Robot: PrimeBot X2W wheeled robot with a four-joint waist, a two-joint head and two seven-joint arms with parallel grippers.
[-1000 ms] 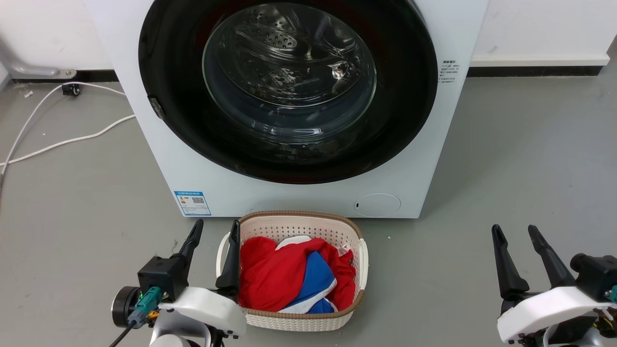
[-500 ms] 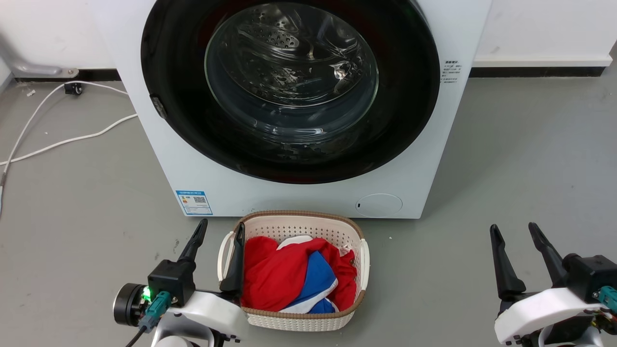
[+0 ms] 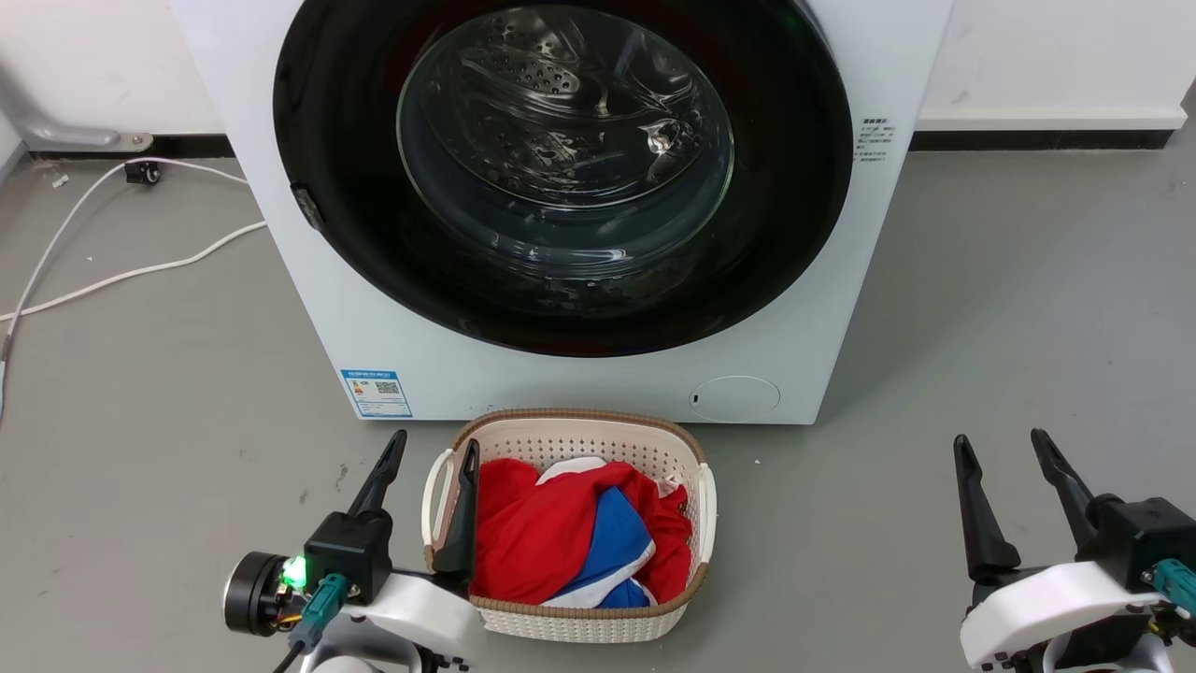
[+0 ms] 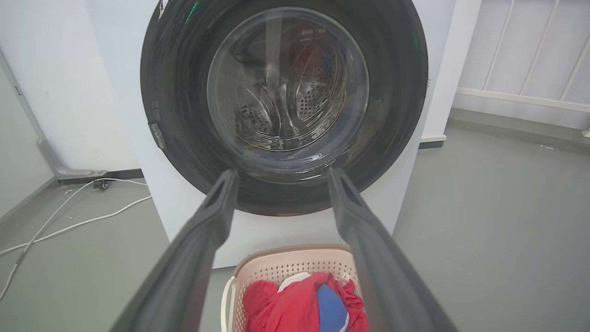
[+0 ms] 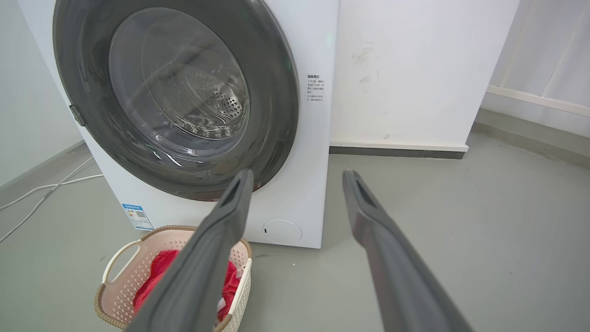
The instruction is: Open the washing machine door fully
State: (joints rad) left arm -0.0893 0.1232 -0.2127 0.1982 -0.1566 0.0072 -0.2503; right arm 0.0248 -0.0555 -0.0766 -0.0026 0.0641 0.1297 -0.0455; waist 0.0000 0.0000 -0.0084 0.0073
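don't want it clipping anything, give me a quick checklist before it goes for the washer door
1. Left end effector open and empty: ok.
2. Right end effector open and empty: ok.
3. Washing machine door shut, with nothing across its face: ok.
4. Grip point: there is a small grey tab on the door's left rim. Whether it is the handle: cannot tell.
5. Laundry basket sits at the foot of the washing machine, below the door. The left end effector's inner finger overlaps its rim in the head view. Contact: cannot tell.
6. White cable lies on the floor off to the left, away from both arms: ok.
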